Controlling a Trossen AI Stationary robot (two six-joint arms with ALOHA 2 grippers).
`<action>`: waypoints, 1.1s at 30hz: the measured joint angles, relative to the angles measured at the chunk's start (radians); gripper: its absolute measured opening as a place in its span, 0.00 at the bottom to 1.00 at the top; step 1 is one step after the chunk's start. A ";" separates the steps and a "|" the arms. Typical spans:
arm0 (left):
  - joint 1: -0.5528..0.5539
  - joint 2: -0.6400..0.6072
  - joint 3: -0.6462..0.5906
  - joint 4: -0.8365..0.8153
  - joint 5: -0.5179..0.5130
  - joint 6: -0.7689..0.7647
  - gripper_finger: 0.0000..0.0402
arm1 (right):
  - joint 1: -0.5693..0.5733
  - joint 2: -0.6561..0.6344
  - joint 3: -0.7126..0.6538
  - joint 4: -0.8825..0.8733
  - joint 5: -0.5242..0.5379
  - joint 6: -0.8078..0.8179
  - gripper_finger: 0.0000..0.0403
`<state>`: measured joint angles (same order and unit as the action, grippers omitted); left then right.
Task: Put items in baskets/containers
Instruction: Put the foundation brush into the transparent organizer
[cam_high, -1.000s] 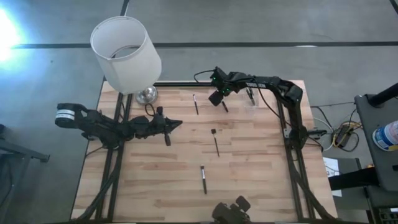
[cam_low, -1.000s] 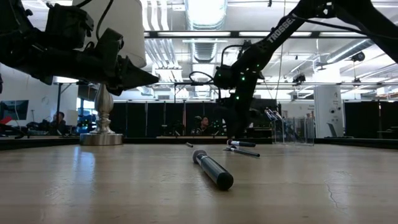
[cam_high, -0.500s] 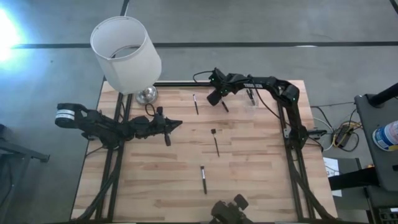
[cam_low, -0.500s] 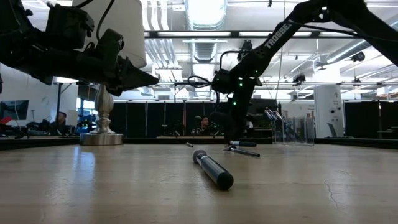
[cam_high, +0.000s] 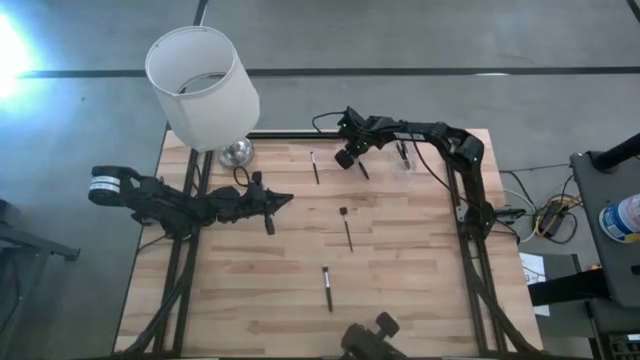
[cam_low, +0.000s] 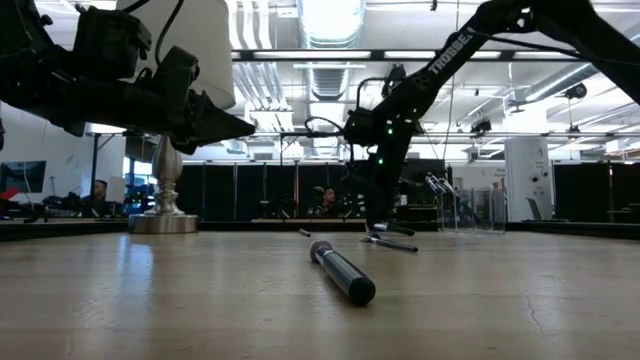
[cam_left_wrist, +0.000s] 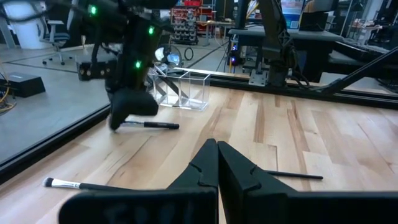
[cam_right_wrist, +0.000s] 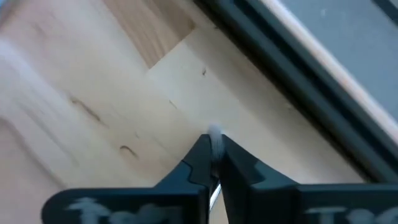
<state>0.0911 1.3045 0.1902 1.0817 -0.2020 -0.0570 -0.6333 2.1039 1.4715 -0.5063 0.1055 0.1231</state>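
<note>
My right gripper (cam_high: 345, 158) stands at the table's far side, shut on the end of a thin dark-handled brush (cam_left_wrist: 149, 125) that lies on the wood. To its right stands the small clear cup (cam_high: 404, 160), with brushes standing in it. Three more brushes lie flat on the table: one left of the gripper (cam_high: 314, 167), one at the centre (cam_high: 346, 228), and one toward the near edge (cam_high: 327, 288). My left gripper (cam_high: 290, 199) hovers shut at the left centre, pointing level and holding nothing. My right gripper pinches one end of the brush between its two fingers. A pale tip (cam_right_wrist: 214, 132) pokes out past the fingertips. The fingers slant down from above. The handle's free end (cam_left_wrist: 169, 126) lies on the table, pointing toward the near edge.
A lamp with a large white lampshade (cam_high: 200, 85) and a metal base (cam_high: 236, 152) stands at the far left corner. Black frame rails (cam_high: 470, 230) run along the table's sides. Bare wood lies to the near right.
My right gripper has shut its open fingers on the brush's end while staying in about the same place. The brush remains on the table. My left arm has kept still.
</note>
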 joint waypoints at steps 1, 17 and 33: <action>0.000 0.000 0.000 0.000 0.000 0.000 0.00 | 0.003 -0.013 -0.001 -0.009 0.002 -0.009 0.03; 0.000 0.000 0.000 -0.011 0.001 -0.004 0.00 | 0.179 -0.562 -0.525 0.434 0.007 -0.085 0.02; 0.000 0.000 0.000 -0.029 0.007 -0.003 0.00 | 0.321 -1.140 -1.275 1.231 0.047 -0.304 0.03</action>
<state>0.0910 1.3048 0.1902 1.0527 -0.1951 -0.0605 -0.3122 0.9640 0.1966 0.7248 0.1524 -0.1807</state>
